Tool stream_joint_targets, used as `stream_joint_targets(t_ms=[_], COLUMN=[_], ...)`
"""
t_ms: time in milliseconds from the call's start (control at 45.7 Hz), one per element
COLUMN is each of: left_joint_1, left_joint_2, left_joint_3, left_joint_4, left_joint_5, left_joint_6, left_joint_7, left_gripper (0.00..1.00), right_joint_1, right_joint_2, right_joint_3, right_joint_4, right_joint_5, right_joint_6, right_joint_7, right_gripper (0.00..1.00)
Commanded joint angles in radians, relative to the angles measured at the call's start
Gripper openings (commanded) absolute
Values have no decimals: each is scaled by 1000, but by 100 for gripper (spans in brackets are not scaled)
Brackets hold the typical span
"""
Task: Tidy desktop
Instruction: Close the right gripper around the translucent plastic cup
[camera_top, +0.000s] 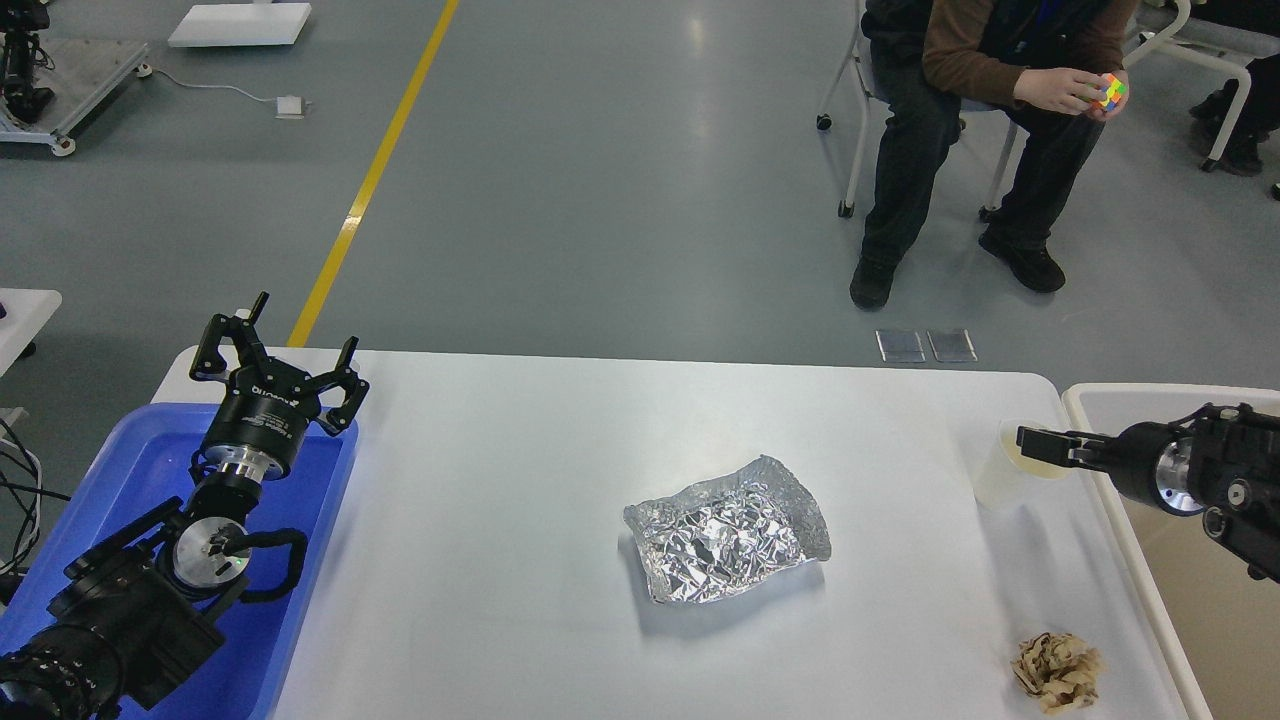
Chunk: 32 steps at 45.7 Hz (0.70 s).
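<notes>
White desktop (560, 460) holds crumpled foil (728, 541); left tool (282, 352) spread.

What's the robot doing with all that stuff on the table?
It is tidying the white table. Its right gripper is at a pale plastic cup near the table's right edge, beside a cream bin; whether the jaws have closed on the cup is hard to tell. Its left gripper hangs with jaws open and empty above a blue tray. Crumpled foil and a wad of brown paper lie on the table.
</notes>
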Motion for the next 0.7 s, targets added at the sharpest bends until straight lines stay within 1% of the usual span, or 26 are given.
stream_joint_targets(t_ms=[0,350,438,525,569,635,678], left_joint_1=[0,0,0,0,0,0,0], left_joint_2=[0,0,0,0,0,0,0], left_joint_3=[0,0,0,0,0,0,0], left_joint_4=[0,0,0,0,0,0,0], left_joint_5=[0,0,0,0,0,0,0], left_joint_6=[1,1,1,1,1,1,1], left_joint_7=[0,0,0,0,0,0,0], left_gripper=[100,100,100,100,100,100,100], right_joint_1=[-10,-35,-38,-39,-43,-46,-46], right_joint_2=[6,19,28,34,34,36,39], right_joint_3=[-16,-11,-10,-10,-11,-13,-13], right_joint_4=[-33,-33,-33,-35,-35,-35,-38], right_joint_5=[-1,2,2,3,3,2,2], right_joint_6=[-28,-38,-44,-61,-61,-62,-62], right_joint_7=[7,10,13,11,11,11,11], right_gripper=[100,100,97,91,87,77,74])
